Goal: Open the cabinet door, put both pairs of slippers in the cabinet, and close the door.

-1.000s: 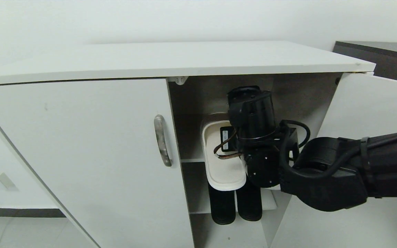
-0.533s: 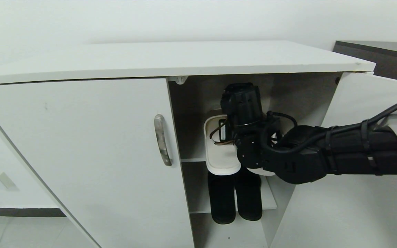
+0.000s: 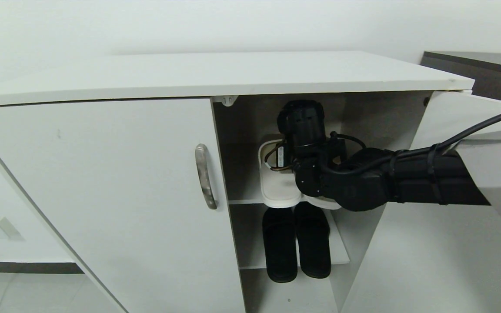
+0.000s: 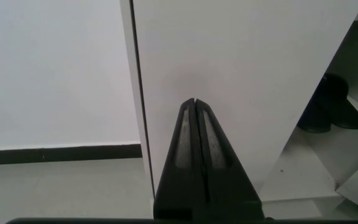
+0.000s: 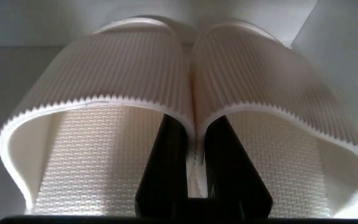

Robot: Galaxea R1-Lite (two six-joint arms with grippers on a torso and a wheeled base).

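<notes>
Placing step: right gripper [image 5: 195, 144] pinches white slippers [image 3: 278, 190] at the upper shelf [image 3: 242, 201], release likely next; left gripper [image 4: 194, 127] fingers closed, empty.

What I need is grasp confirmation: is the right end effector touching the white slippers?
Touching. The right wrist view shows the right end effector clamped on the adjoining strap edges of the white slippers.

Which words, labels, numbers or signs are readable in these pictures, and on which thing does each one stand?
None can be read.
The cabinet, the white slippers and the black slippers show no print.
A small black plate near the right tool is too small to tell whether it bears any print.
</notes>
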